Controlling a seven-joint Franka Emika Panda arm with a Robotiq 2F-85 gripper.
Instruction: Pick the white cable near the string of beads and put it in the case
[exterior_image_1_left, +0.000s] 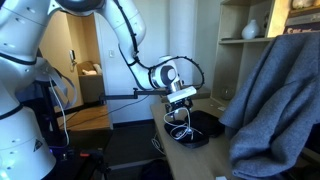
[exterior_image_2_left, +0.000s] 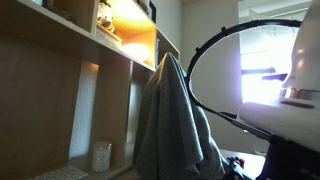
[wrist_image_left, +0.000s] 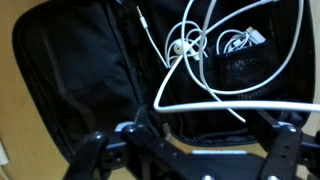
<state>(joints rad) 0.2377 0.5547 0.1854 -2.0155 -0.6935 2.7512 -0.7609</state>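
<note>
At right hangs the grey cloth (exterior_image_1_left: 272, 90). On the table (exterior_image_1_left: 200, 158) the case (wrist_image_left: 80, 70) lies open beneath the claw (wrist_image_left: 188, 142), whose fingers (wrist_image_left: 92, 150) stand apart; we judge it empty, since the white cable (wrist_image_left: 180, 48) loops inside the case, upper right.

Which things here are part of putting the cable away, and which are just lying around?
For the job:
white cable
black case, lying open

Just lying about:
grey cloth
pale vase
glass jar
</note>
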